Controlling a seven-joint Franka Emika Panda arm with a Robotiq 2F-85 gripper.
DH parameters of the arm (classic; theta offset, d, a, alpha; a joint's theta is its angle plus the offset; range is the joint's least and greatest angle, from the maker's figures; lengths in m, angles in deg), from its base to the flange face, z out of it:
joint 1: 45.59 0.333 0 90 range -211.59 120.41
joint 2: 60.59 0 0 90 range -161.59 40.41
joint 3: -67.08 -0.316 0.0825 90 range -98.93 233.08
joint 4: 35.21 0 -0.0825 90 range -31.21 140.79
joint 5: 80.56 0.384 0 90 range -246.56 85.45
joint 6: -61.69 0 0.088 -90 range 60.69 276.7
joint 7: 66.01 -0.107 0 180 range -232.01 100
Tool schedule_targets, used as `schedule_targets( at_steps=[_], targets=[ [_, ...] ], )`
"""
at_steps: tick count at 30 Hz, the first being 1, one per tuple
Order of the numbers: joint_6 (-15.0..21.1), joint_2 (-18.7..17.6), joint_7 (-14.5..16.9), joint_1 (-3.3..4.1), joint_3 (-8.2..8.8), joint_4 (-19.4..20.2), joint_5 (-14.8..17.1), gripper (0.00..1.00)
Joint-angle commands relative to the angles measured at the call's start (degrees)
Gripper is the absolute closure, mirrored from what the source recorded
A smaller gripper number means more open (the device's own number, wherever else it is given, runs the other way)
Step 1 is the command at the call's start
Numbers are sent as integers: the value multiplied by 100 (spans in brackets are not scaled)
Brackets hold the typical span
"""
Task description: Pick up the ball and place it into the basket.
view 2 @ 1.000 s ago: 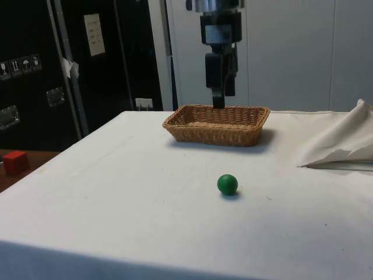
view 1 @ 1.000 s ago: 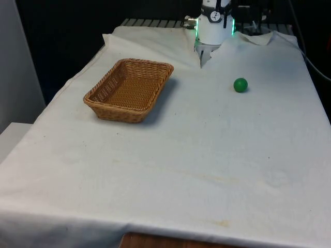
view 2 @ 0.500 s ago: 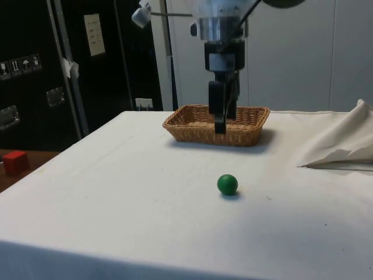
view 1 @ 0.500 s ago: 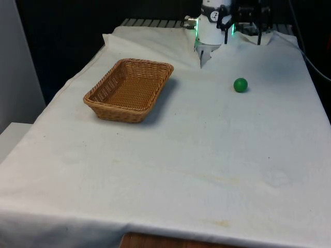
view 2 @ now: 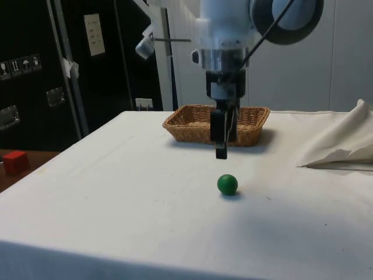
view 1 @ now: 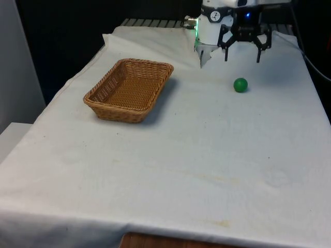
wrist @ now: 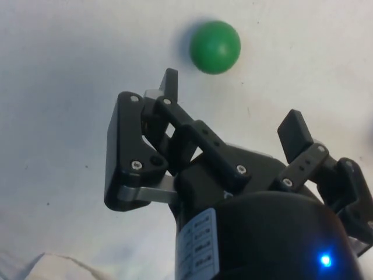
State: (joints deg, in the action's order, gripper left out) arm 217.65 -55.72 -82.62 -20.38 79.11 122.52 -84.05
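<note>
A small green ball lies on the white cloth towards the front view's right. My black gripper hangs open above the cloth, a short way behind the ball and off to its side, with nothing between its fingers. The woven wicker basket stands on the front view's left, a fair distance from the ball.
A rumpled fold of white cloth lies at the table's far end near the robot base. Open cloth stretches between the ball and the basket and towards the near table edge.
The gripper has come almost straight down, and still hangs well above the cloth behind the ball. Ball and basket stayed put.
</note>
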Motion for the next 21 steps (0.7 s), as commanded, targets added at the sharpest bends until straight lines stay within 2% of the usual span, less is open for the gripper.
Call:
schedule_targets(
  at_steps=[1, 4, 5, 6, 14, 15, 16, 21],
  targets=[
    [166, -74, 46, 34, 0, 40, 115, 0],
    [418, -309, 52, 29, -17, 46, 115, 0],
    [355, -332, 0, 0, 0, 11, 0, 0],
    [476, -361, 52, 29, -17, 46, 115, 0],
    [945, -825, 80, 11, -69, 46, 172, 0],
    [837, -802, 0, 0, -6, 6, 0, 0],
    [985, -877, 80, 6, -74, 40, 178, 0],
    [1243, -1157, 74, -23, -126, 23, 195, 0]
  ],
)
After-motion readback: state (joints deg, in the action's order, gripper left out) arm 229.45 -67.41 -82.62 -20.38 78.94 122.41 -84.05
